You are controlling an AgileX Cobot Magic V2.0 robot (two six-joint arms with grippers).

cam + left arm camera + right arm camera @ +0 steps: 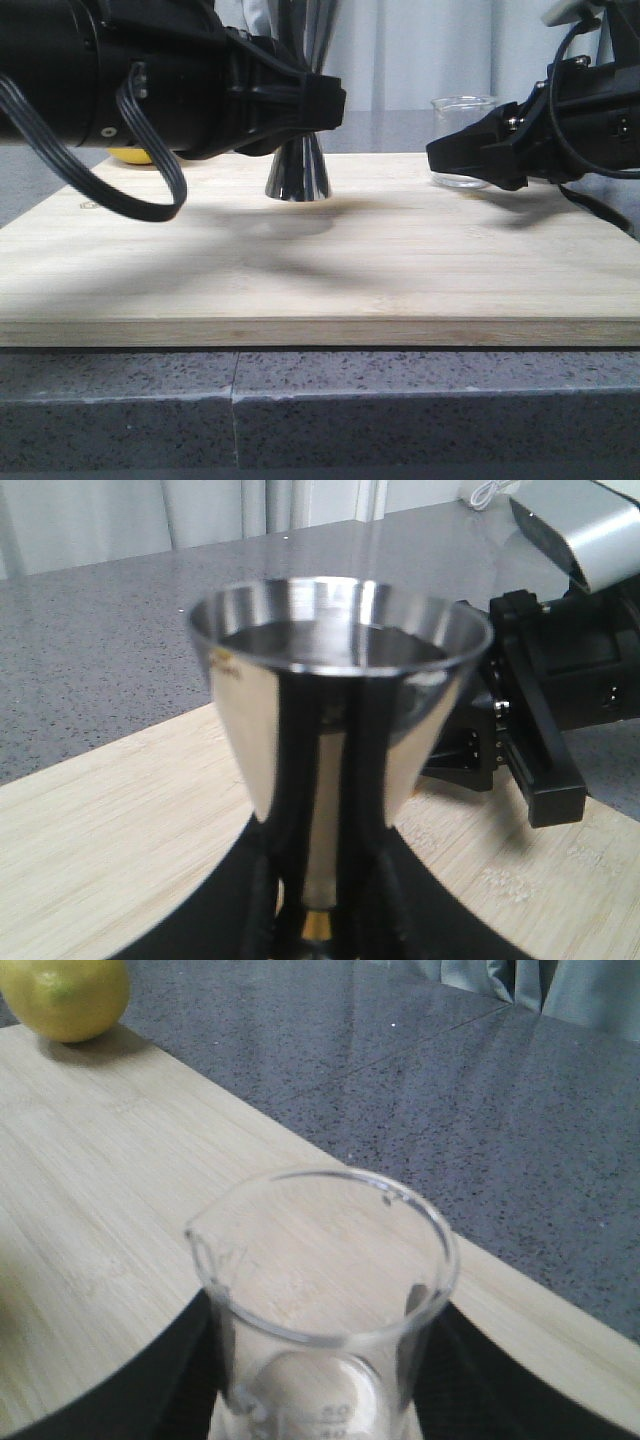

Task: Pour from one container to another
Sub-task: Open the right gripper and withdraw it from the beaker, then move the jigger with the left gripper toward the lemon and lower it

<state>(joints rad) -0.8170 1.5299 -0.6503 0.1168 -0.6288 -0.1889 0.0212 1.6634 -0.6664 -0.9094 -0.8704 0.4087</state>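
The left tool (pixel 310 105) is clamped on the jigger (pixel 298 170), centre frame. The right tool (pixel 470 160) straddles the beaker (pixel 463 110) at upper right; whether it grips, I cannot tell. Both stand on the wooden board (pixel 320 270). Best to open the right tool, then draw it away from the beaker.

Beaker (pixel 325 1300) marks too faint to read

Front camera low, level with wooden board (pixel 320 270), looking forward. Wrist cameras very close: left on jigger (pixel 335 720), right on beaker (pixel 325 1300). All share board.
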